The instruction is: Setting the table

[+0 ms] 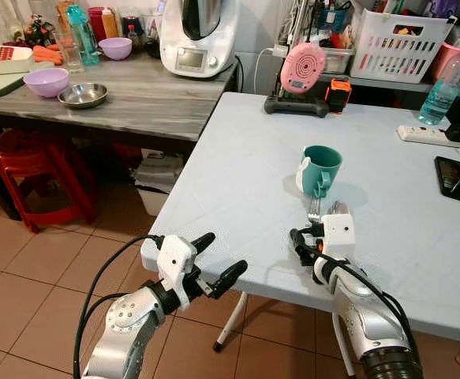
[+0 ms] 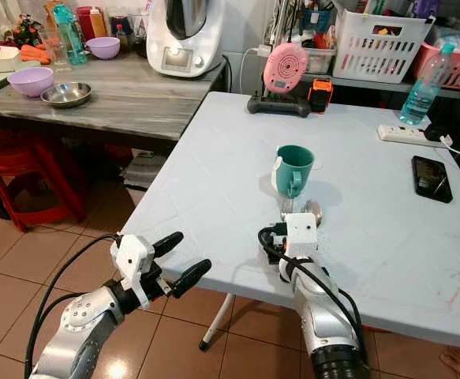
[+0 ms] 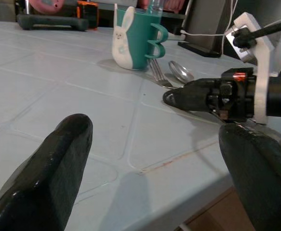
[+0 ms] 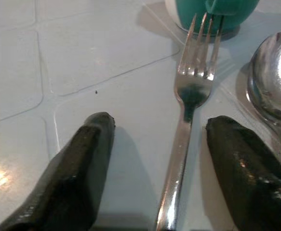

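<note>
Our right gripper (image 4: 154, 159), fingers spread, straddles the fork (image 4: 191, 91) near the mug (image 1: 322, 168); left gripper (image 1: 218, 259) hangs released off the table (image 1: 237, 174).

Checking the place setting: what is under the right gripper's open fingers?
The fork lies flat on the table between the right gripper's open fingers, tines toward the teal mug, spoon beside it. The handle's lower end is covered.

Bright, even light; wrist views' foreground blurred.
</note>
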Controlling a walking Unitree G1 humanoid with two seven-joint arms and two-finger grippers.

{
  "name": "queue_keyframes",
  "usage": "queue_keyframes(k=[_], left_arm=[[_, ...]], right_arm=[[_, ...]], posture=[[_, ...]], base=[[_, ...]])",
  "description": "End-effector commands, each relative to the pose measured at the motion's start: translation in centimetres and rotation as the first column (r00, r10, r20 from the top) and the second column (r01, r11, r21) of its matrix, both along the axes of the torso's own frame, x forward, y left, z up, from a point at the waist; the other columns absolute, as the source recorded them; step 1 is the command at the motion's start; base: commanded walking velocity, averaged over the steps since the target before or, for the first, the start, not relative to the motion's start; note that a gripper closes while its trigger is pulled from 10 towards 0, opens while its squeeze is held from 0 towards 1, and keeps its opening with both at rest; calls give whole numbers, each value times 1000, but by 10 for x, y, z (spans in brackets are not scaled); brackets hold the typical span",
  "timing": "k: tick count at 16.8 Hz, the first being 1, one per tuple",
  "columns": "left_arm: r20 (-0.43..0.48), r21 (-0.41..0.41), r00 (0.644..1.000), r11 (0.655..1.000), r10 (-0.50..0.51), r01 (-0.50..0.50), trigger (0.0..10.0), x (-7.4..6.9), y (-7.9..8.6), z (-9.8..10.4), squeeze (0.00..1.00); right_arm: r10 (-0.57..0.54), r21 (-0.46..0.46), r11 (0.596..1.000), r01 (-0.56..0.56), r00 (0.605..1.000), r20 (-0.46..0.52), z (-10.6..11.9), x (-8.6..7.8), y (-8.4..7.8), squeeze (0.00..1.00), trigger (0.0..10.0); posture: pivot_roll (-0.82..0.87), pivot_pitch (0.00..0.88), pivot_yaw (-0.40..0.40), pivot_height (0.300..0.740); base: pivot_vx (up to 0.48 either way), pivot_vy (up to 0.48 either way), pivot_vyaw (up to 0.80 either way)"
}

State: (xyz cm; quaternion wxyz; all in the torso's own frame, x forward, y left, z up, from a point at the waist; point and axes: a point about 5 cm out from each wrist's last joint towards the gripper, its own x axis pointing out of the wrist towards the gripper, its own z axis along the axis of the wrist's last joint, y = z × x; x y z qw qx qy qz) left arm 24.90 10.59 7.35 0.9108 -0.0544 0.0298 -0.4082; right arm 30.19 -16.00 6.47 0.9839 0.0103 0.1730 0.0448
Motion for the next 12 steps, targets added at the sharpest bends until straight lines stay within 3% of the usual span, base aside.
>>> queue_keyframes(k=[1, 12], left_arm=[[-6, 5, 1000, 1000, -24, 24, 10000, 0, -2, 0, 0], [6, 9, 995, 995, -96, 96, 10000, -4, -6, 3, 0]], right_arm=[[-33, 21, 999, 34, 998, -57, -8, -2, -6, 0, 0], [-48, 104, 993, 63, 989, -142, -17, -5, -11, 0, 0]], posture=[[-47, 0, -18, 740], [-47, 0, -14, 740]], base=[[0, 0, 0], [0, 0, 0]])
